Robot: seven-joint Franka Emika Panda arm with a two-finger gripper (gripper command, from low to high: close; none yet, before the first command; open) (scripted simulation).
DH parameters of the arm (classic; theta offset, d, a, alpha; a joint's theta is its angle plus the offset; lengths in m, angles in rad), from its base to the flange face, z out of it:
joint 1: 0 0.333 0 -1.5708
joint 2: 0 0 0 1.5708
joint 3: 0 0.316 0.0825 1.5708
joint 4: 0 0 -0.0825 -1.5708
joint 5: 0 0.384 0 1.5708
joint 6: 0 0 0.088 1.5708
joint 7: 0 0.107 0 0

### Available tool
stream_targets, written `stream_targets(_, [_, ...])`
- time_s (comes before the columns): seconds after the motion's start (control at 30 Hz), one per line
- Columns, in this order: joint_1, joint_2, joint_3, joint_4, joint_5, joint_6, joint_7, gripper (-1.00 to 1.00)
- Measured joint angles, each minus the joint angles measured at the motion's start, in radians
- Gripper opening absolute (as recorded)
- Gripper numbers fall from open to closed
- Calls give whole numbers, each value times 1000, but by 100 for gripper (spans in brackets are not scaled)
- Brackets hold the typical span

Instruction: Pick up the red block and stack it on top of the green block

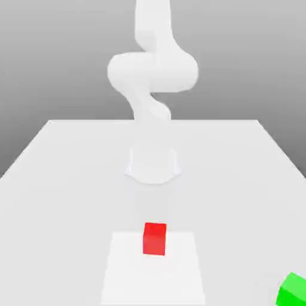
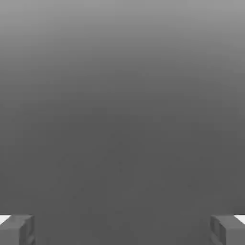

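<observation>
Claw: one, its two fingers apart, we see
Red: one block, on the white patch by its far edge
Green: one block, near the table's right side in our exterior view

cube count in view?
2. The red block sits at the near end of the table, wholly on the pale square; the green block is at the exterior view's lower right corner, cut by the edge.
</observation>
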State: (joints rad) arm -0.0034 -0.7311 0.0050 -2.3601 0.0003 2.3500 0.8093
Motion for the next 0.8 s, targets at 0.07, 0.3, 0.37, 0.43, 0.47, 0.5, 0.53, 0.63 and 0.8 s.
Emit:
stream_targets(0.07, [-3,68,4,-57,0,49,9,0])
stream_targets(0.3, [-11,301,17,-249,1,214,39,0])
stream_targets(0.37, [-9,370,16,-306,-1,262,49,0])
stream_targets(0.43, [-11,443,19,-364,0,313,58,0])
stream_targets(0.47, [-12,482,21,-395,1,340,62,0])
stream_targets(0.5, [-12,523,22,-426,2,369,67,0])
stream_targets(0.53, [-12,567,23,-458,3,398,71,0])
stream_targets(0.63, [-12,711,23,-504,1,507,83,0])
stream_targets(0.8, [-3,899,9,-487,-18,665,98,0])
